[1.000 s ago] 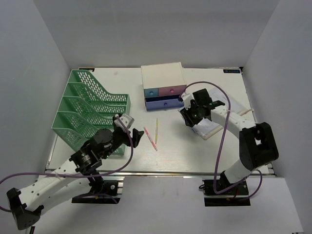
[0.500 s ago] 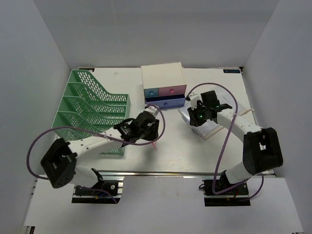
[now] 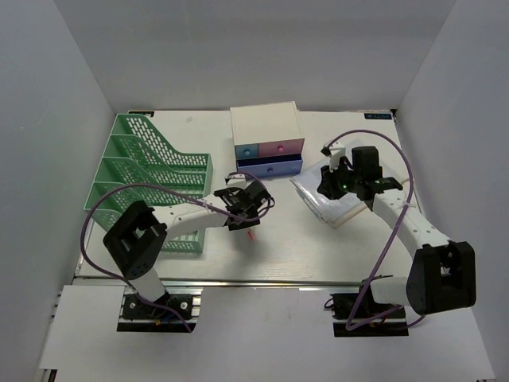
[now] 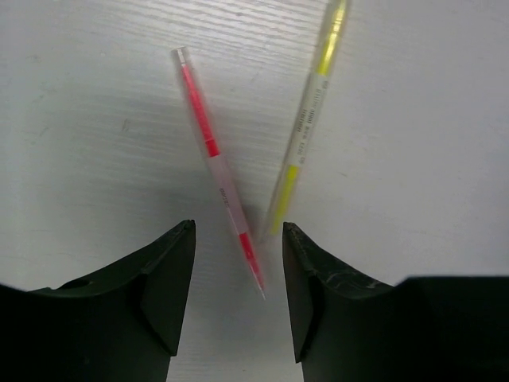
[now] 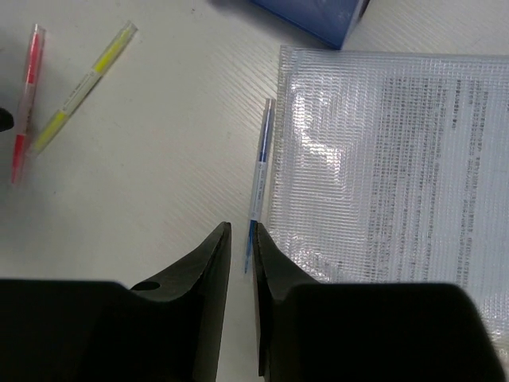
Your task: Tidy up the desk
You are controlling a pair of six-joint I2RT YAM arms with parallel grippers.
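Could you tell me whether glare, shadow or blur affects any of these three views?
Right wrist: glare whitens part of the clear mesh document sleeve beside the blue pen. Left wrist: the pink pen and yellow pen are sharp, with soft shadows; the dark fingertips are slightly blurred. Top external: even lighting.

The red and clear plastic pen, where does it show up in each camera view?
Top external: red and clear plastic pen centre, mostly under the left arm's fingers.
Left wrist: centre, running down between the fingers.
Right wrist: top-left edge.
Shared landmark: the yellow plastic pen beside it.
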